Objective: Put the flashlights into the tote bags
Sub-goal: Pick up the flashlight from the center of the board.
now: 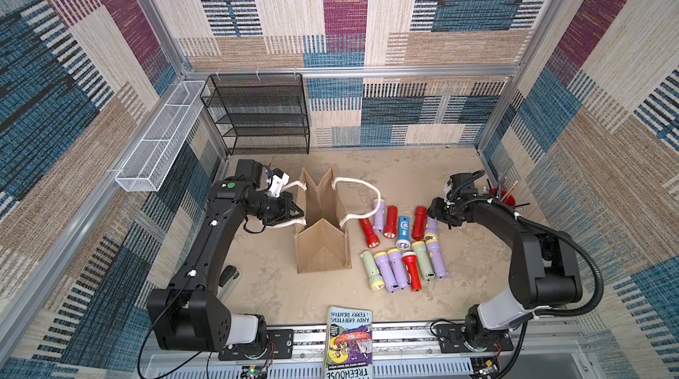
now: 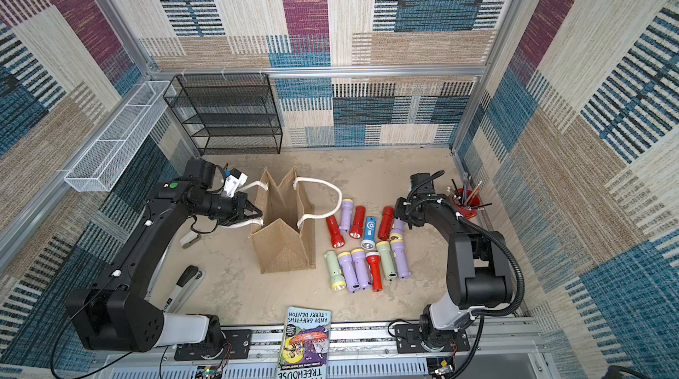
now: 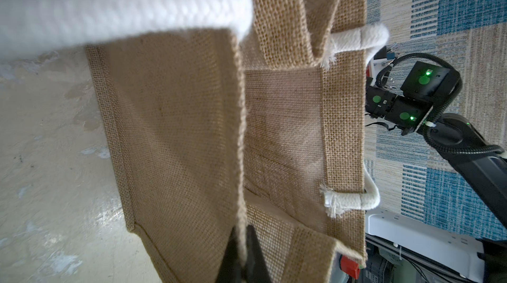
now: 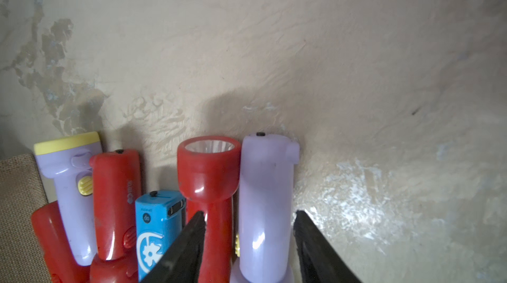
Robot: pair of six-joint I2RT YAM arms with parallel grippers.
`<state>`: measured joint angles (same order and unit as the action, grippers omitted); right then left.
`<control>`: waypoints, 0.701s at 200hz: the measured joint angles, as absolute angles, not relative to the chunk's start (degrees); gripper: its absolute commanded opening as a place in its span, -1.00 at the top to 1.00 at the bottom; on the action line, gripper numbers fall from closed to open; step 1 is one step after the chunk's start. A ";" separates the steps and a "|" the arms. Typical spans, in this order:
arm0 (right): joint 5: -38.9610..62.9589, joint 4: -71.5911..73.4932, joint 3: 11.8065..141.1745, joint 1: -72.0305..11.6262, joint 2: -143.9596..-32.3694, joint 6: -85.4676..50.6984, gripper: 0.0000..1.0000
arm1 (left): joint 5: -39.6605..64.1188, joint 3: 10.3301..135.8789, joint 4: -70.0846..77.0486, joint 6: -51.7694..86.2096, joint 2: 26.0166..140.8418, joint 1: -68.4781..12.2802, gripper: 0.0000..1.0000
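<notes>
Far left, the left arm (image 1: 205, 248) reaches in from the bag's left side. The left jaws are pinched together on the burlap rim of the tote bag (image 1: 323, 248), just beside one root of its left rope handle (image 1: 284, 224); the left wrist view shows that rim edge-on between them. The bag stands upright on the bench (image 1: 404, 175), mouth open upward, and no flashlight shows inside. All the flashlights (image 1: 397, 267) lie flat on the bench to the bag's right in two rough rows, barrels side by side and running roughly front to back. So the right arm (image 1: 529, 248) is the nearer one, and the left is taken up with the rim. The right jaws stand apart, low over the right end of the far row, holding nothing. In the right wrist view the gap takes in the lilac flashlight (image 4: 264, 199) and part of the red flashlight (image 4: 208, 174) touching it. Both long axes run straight away from the wrist, so the closing line crosses the barrels squarely. Whether either is touched cannot be told. Judgement: the alignment suits a pinch across the lilac barrel, but one jaw must find room where red and lilac touch. The bag mouth lies well to the left of this pair. The red pot (image 1: 507, 197) stands just behind the right wrist.
</notes>
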<state>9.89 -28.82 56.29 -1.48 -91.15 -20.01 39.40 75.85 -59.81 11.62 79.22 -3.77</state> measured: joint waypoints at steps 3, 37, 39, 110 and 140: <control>9.89 -28.77 56.29 -1.48 -91.33 -20.01 -0.07 | 39.40 75.85 -59.81 11.62 79.22 -3.77 1.00; 8.34 -28.14 56.27 -1.48 -93.60 -19.59 0.00 | 39.42 75.92 -59.81 11.62 79.48 -3.77 1.00; 8.34 -28.14 56.27 -1.48 -93.73 -19.59 0.01 | 39.42 75.94 -59.81 11.62 79.48 -3.77 1.00; 5.17 -27.88 56.49 -1.48 -97.47 -18.74 0.09 | 39.59 75.96 -59.81 11.57 79.92 -3.77 1.00; 4.71 -28.01 56.88 -1.48 -98.24 -18.06 0.11 | 39.62 75.90 -59.81 11.57 80.01 -3.75 1.00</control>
<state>4.71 -28.01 56.88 -1.48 -98.24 -18.06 39.62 75.90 -59.81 11.57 80.01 -3.75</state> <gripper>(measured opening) 0.447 0.065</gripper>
